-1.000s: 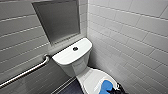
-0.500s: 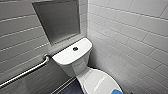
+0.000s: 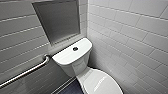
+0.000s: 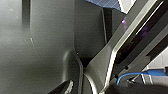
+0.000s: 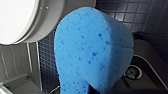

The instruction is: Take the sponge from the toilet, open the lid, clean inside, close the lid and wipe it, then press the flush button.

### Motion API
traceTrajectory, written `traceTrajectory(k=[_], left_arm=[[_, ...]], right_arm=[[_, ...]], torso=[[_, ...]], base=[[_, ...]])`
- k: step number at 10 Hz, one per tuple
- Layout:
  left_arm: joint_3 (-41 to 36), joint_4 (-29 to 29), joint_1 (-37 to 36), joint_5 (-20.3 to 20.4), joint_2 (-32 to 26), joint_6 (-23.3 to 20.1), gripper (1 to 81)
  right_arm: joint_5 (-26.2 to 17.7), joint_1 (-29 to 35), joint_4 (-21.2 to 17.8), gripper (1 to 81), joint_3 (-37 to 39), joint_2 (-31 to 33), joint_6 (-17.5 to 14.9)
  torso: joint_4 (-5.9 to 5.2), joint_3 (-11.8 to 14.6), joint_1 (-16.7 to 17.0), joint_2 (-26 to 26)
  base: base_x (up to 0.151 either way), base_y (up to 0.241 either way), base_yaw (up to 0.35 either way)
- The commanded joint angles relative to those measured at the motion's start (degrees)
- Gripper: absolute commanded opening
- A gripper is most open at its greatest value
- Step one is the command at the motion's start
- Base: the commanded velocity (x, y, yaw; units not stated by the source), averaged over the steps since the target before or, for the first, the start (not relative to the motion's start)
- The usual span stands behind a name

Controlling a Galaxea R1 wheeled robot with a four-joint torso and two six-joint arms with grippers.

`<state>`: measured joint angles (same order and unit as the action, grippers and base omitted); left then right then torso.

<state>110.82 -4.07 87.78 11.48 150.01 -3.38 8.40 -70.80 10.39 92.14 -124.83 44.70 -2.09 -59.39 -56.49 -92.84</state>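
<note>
The porous, rounded bright blue sponge (image 5: 92, 50) hangs gripped in the right end effector (image 5: 86, 88), beside the glossy white ceramic toilet (image 3: 75, 62) and over the dark mosaic floor (image 5: 150, 12). The smooth oval lid (image 3: 100, 82) lies shut. I cannot tell how the left end effector (image 4: 63, 88) stands.

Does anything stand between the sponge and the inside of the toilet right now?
Yes. The lid lies shut on the toilet, covering the inside. Nothing rests on the lid. The sponge hangs beside the toilet, above the dark tiled floor.
</note>
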Motion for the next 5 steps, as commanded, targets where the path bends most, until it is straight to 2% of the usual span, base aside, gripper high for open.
traceTrajectory(k=[1,3,5], left_arm=[[-9.9,-0.4,-4.9,-6.2,-7.2,-0.2,81.1],[-13.1,-0.1,-8.4,-6.2,-10.5,0.5,81.1],[-16.2,-0.2,-11.3,-6.1,-13.2,3.3,81.1]], right_arm=[[7.5,-11.4,9.5,1.0,7.9,-1.8,-0.2],[9.5,-16.9,15.9,1.0,13.2,-4.8,-0.3],[13.7,-21.4,17.5,1.0,19.6,-8.2,-0.1]], torso=[[0.00,0.0,0.0,0.0],[0.00,0.0,0.0,0.0],[0.00,0.0,0.0,0.0]], base=[[0.000,0.000,0.000],[0.000,0.000,0.000],[0.000,0.000,0.000]])
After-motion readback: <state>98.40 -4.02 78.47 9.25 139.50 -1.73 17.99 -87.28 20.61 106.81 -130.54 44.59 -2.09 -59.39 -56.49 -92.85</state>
